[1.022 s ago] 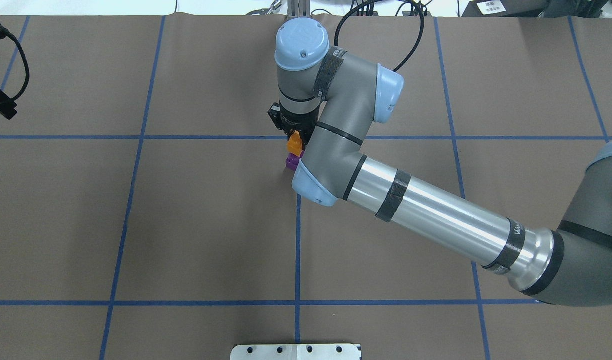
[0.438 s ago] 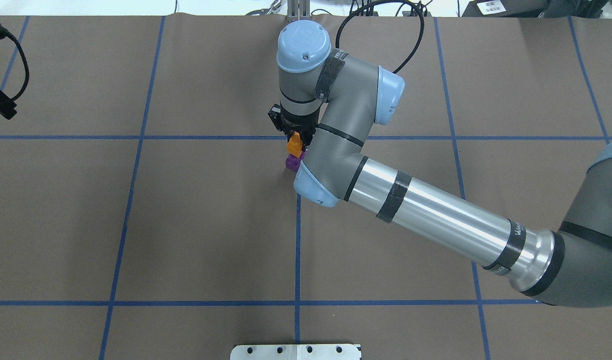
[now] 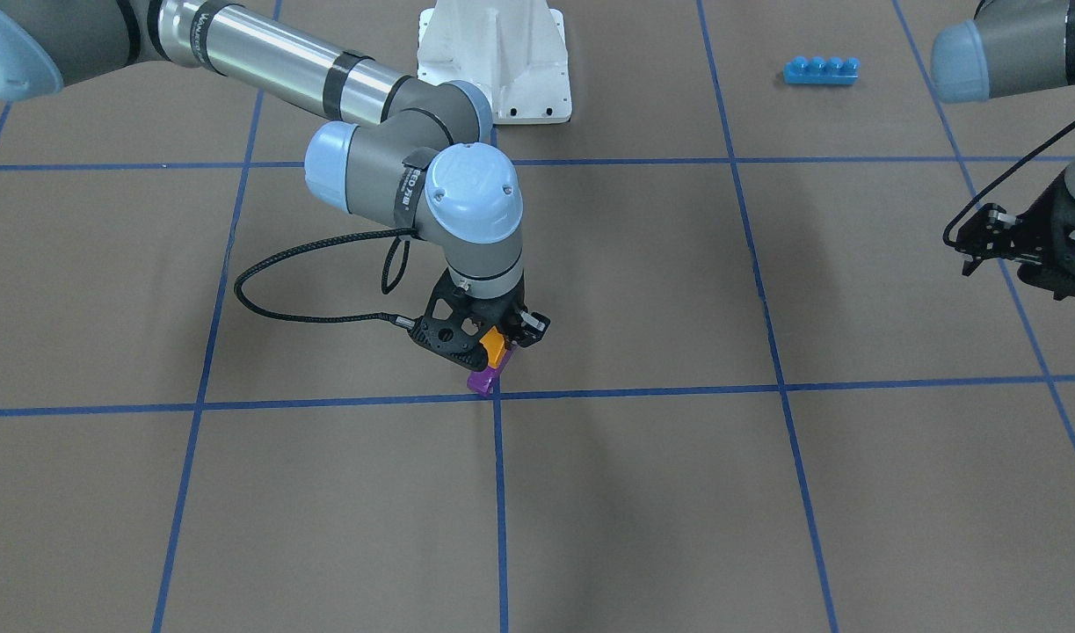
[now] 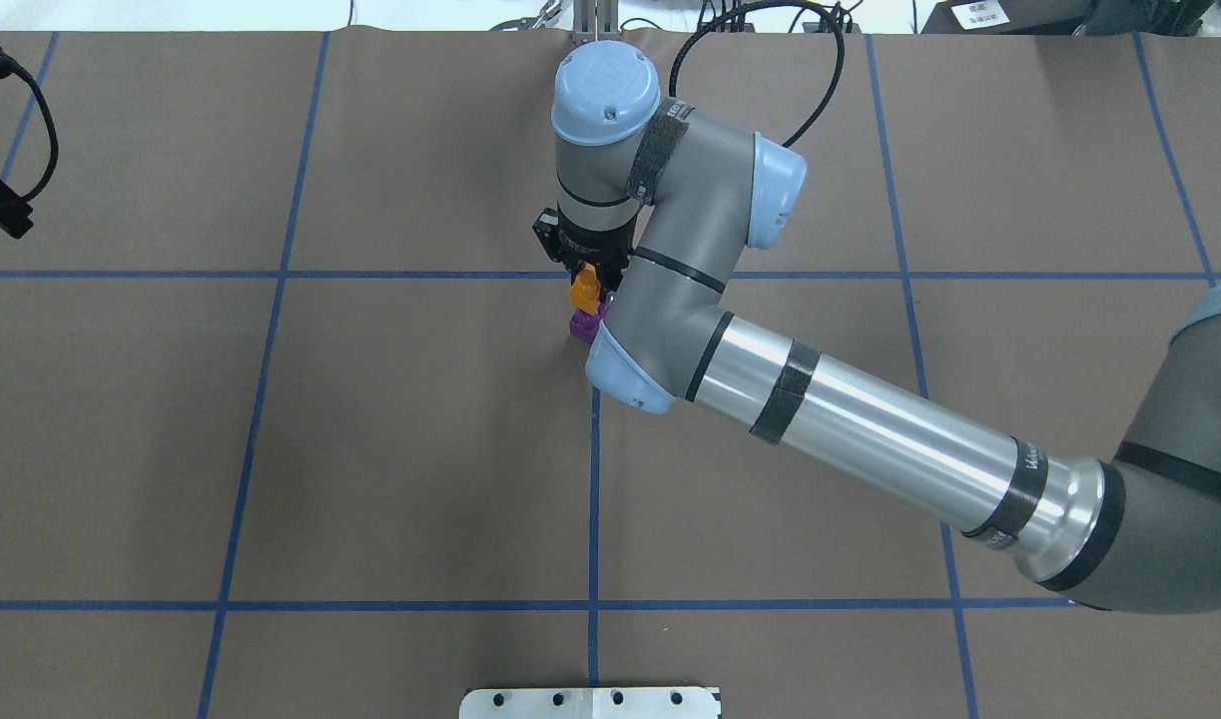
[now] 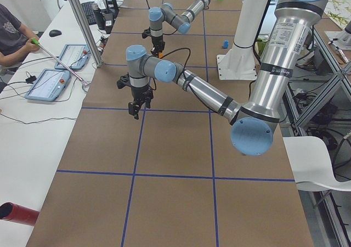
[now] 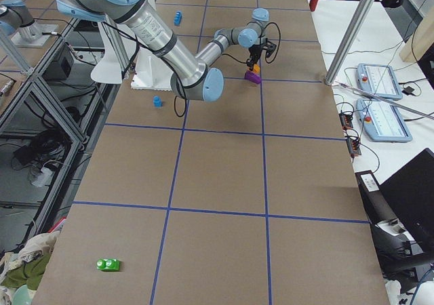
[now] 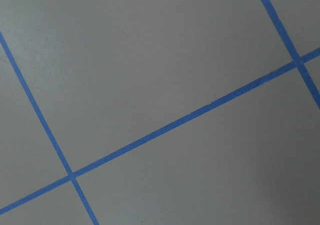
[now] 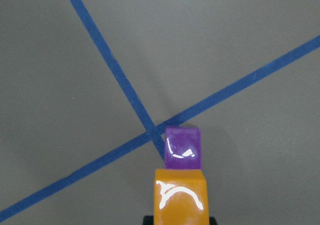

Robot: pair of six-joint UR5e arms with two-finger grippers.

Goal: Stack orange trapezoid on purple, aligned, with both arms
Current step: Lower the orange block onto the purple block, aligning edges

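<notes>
My right gripper (image 3: 502,345) points straight down and is shut on the orange trapezoid (image 3: 495,350), held just above the purple brick (image 3: 482,380). The purple brick rests on the table at a crossing of blue tape lines. I cannot tell whether the two bricks touch. In the right wrist view the orange trapezoid (image 8: 180,195) overlaps the near edge of the purple brick (image 8: 183,147). From overhead the orange trapezoid (image 4: 584,290) partly covers the purple brick (image 4: 582,323). My left gripper (image 3: 976,246) hangs far off at the table's side, empty; its jaws are wide open.
A long blue four-stud brick (image 3: 821,69) lies near the white base mount (image 3: 495,61). A small blue brick (image 6: 156,102) lies near the mount too. A green piece (image 6: 108,264) lies at the table's right end. A black cable (image 3: 265,308) loops beside my right wrist.
My right gripper still holds the orange trapezoid over the purple brick. The purple brick and the left arm have not moved.
</notes>
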